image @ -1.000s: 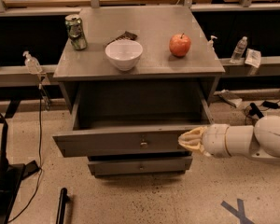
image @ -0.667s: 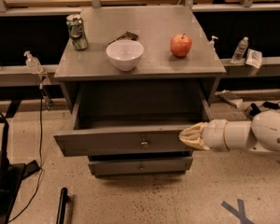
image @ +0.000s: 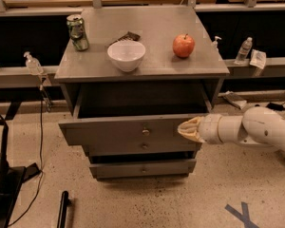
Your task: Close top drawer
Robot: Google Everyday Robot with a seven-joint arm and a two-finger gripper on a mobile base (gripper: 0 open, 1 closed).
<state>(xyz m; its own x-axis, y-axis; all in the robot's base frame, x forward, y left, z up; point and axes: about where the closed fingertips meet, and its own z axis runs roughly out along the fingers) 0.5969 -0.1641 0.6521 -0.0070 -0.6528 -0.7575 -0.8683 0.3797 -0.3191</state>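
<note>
Top drawer (image: 109, 133) stands well out from cabinet (image: 152, 27). Gripper (image: 185, 128) touches right end of its front, pincer narrow, holding nothing. My read: closed tip makes a blunt pusher, so knob (image: 146, 131) not needed. Off-centre push may skew drawer.

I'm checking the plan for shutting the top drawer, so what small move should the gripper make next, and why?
Probably push straight toward the cabinet: the top drawer stands pulled out, and the gripper is at the right end of its front panel.
</note>
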